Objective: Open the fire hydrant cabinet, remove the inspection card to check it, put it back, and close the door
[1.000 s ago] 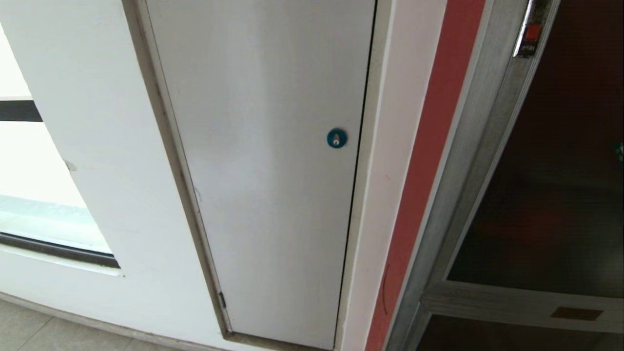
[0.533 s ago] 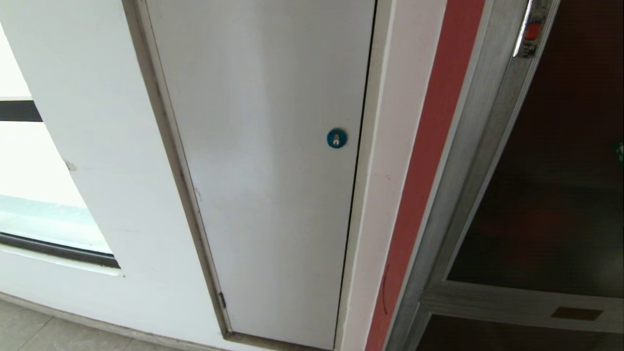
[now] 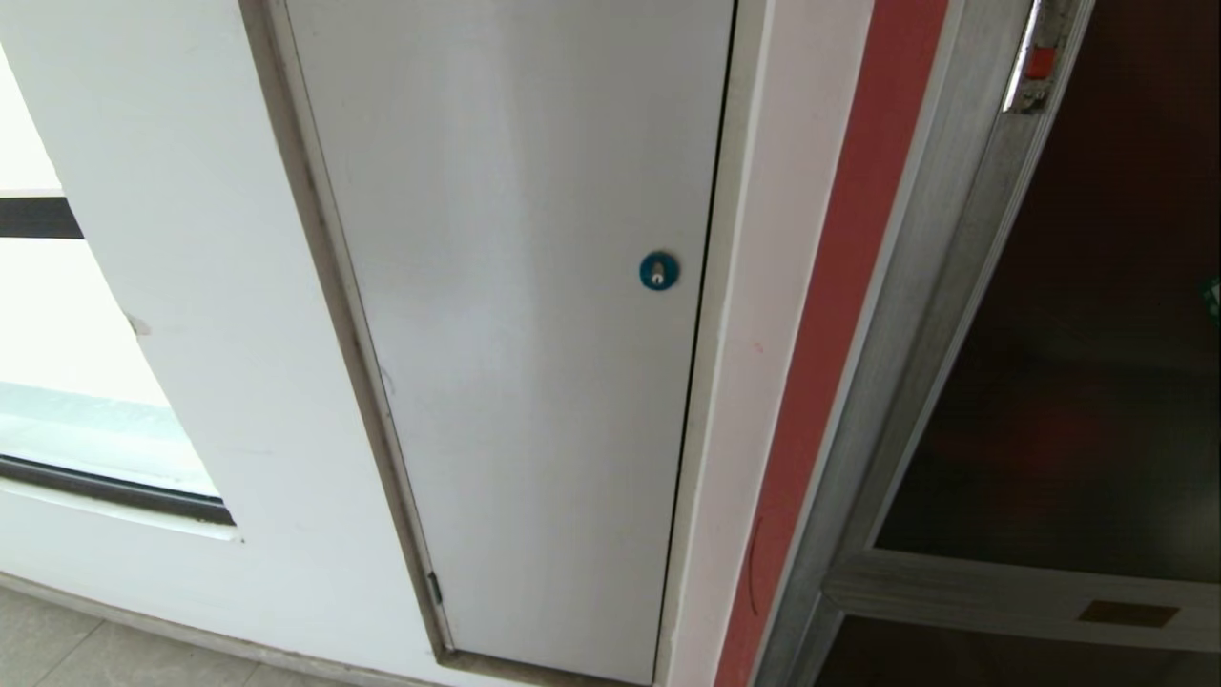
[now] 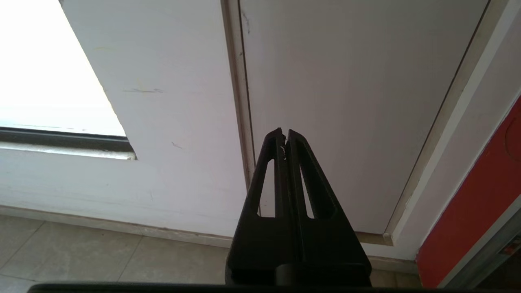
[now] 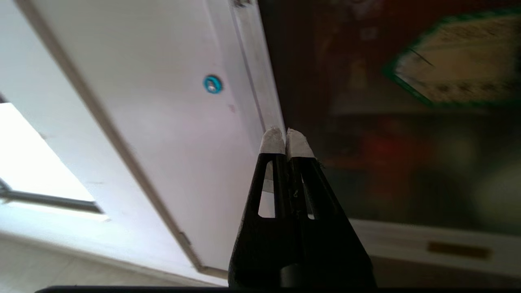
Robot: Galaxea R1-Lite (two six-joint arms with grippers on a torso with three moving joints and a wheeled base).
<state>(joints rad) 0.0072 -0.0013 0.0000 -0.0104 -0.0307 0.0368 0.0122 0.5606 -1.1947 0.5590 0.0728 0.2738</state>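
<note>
The fire hydrant cabinet's brushed silver frame point(image 3: 916, 315) runs down the right of the head view. Its door point(image 3: 1078, 382), a dark glass pane, lies flush in the frame, and the latch point(image 3: 1038, 62) with an orange-red button sits at the top. Neither arm shows in the head view. My right gripper point(image 5: 286, 132) is shut and empty, its white tips in front of the door's point(image 5: 366, 122) left edge, apart from it. A pale green-edged sheet point(image 5: 460, 61) shows dimly behind the glass; I cannot tell if it is the inspection card. My left gripper point(image 4: 284, 132) is shut and points low at the grey-white panel.
A grey-white panel point(image 3: 534, 334) with a round blue lock point(image 3: 658, 271) fills the middle, and a red wall strip point(image 3: 830, 315) separates it from the cabinet. A smaller glass door point(image 3: 954, 658) lies below. A bright window point(image 3: 57, 315) and tiled floor point(image 3: 57, 639) are at left.
Reflections in the dark glass have shifted a little and the latch looks slightly narrower. The rest of the head view is unchanged.
</note>
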